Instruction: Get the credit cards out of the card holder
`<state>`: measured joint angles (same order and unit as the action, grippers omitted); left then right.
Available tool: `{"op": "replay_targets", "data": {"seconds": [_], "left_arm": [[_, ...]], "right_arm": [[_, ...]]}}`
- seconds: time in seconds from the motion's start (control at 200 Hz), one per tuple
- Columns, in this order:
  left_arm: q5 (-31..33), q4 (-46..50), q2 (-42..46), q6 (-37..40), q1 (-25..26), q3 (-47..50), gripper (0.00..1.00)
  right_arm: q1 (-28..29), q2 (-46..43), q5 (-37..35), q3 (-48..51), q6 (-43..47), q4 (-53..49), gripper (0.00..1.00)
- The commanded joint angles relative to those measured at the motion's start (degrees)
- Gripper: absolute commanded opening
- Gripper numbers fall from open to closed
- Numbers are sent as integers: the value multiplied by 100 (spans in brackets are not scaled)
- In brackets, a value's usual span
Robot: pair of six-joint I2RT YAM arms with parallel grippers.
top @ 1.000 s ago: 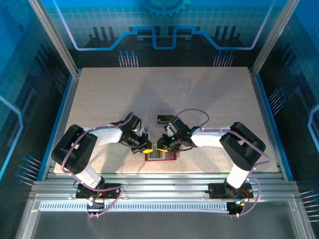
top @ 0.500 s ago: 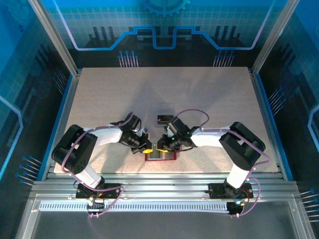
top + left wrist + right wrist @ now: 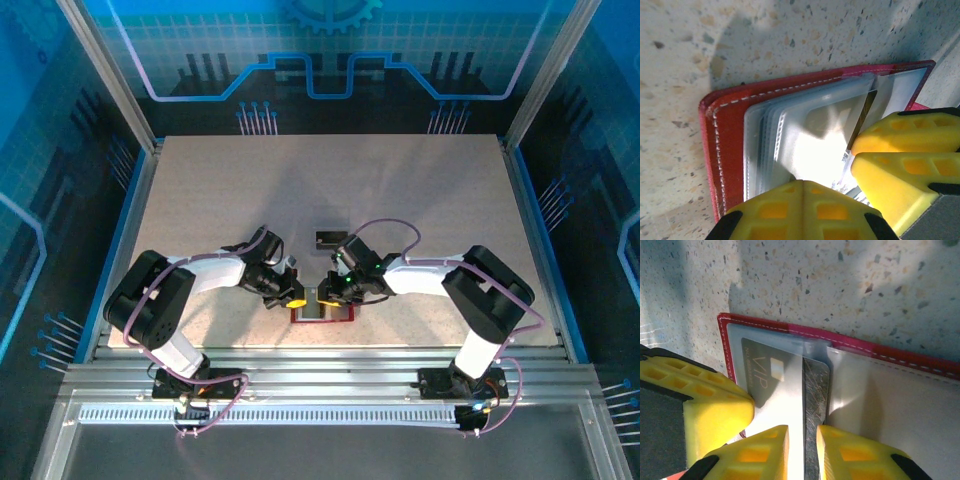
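The red card holder lies open and flat near the table's front edge, between both grippers. Its pale clear sleeves fan out from the red cover. A grey credit card marked VIP sits in a sleeve, and a dark scratched strip of it sticks out past the sleeve edge. My right gripper stands narrowly open, one fingertip on each side of that strip, pressing down on card and sleeve. My left gripper is shut, its tips resting on the sleeves at the holder's left half.
A small dark flat rectangle lies on the speckled table just beyond the grippers. The two grippers' yellow fingers sit almost touching over the holder. The metal rail runs a little in front of the holder's near edge.
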<state>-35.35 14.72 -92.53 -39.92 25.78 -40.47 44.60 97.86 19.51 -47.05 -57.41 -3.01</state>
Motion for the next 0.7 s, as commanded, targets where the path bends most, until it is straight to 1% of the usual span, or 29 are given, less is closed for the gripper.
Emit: {"op": "replay_targets", "data": {"seconds": [0.0,0.075,0.265,0.44,0.695], "left_arm": [[121,224,76,151,58,-4,1],[93,246,107,152,52,-39,2],[72,517,333,226,58,-219,2],[37,606,470,248,59,-115,3],[102,531,240,331,58,37,2]], "right_arm": [[27,-199,-278,-92,132,-461,23],[46,-286,-284,-100,146,-441,23],[71,-333,39,-9,25,-147,24],[102,-243,176,124,-79,43,24],[163,32,268,126,-118,142,24]]}}
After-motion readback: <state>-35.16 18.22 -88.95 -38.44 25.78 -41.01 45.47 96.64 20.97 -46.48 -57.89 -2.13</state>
